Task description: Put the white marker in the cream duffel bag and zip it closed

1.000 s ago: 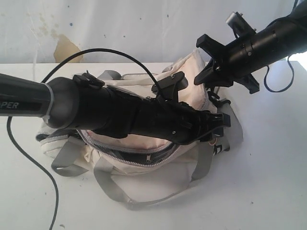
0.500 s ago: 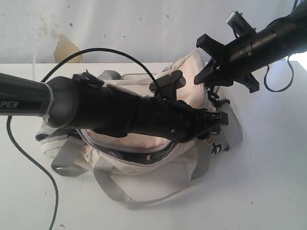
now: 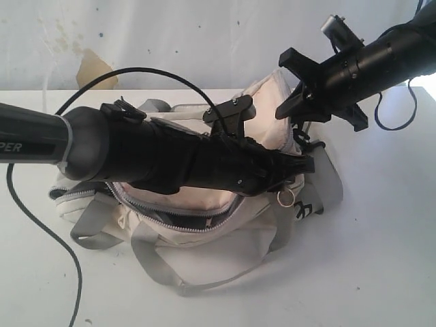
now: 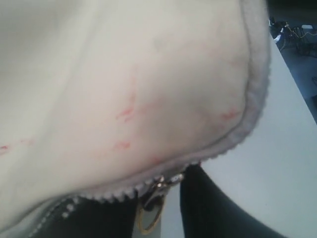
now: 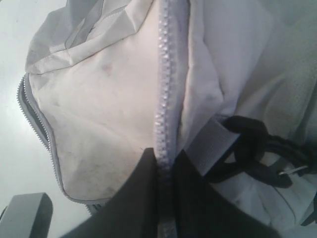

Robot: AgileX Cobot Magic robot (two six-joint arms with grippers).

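Partly behind left arm [image 3: 170,163], cream duffel bag [image 3: 208,253], black cable [image 3: 157,70]

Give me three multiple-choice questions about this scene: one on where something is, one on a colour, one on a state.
1. The cream duffel bag rests on: A a white table; B a chair; C a shelf.
2. Its straps are: A red; B grey; C blue.
3. Its front zipper is: A fully closed; B partly open; C missing.
Answers: 1 A, the bag lies on the white tabletop; 2 B, the straps look grey; 3 B, dark lining shows through a gap.
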